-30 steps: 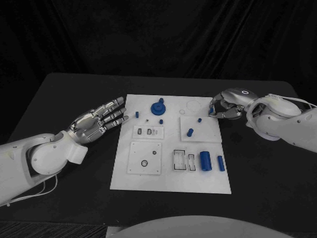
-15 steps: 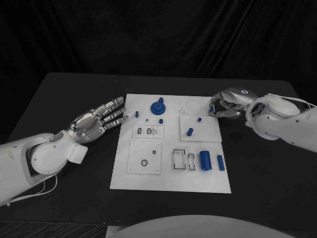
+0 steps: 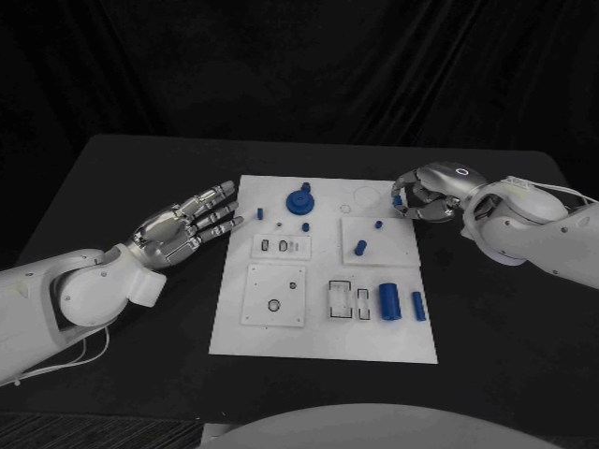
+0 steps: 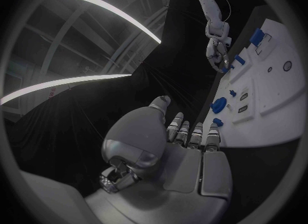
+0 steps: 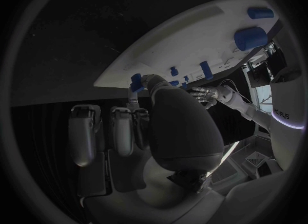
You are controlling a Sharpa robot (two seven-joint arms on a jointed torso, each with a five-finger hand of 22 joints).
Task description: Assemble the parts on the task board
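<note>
1. No readable writing or brand shows on the task board (image 3: 323, 341) or the parts.
2. A black counter (image 3: 124, 187) carries the white board; dark curtains hang behind.
3. The right hand (image 3: 428, 194), at the board's 2 o'clock edge, pinches a small blue part (image 3: 397, 200) between thumb and finger.
4. The left hand (image 3: 185, 226), at the board's 10 o'clock side, hovers with fingers apart, holding nothing, just beside a blue peg (image 3: 260, 215).
5. A blue round knob (image 3: 299, 202) stands near 12 o'clock; two blue cylinders (image 3: 388, 303) lie toward 4 o'clock.

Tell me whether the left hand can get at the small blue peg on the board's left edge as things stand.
Probably yes. The left hand is open, holding nothing, with its fingertips beside the task board and close to the small blue peg; nothing lies between them.
</note>
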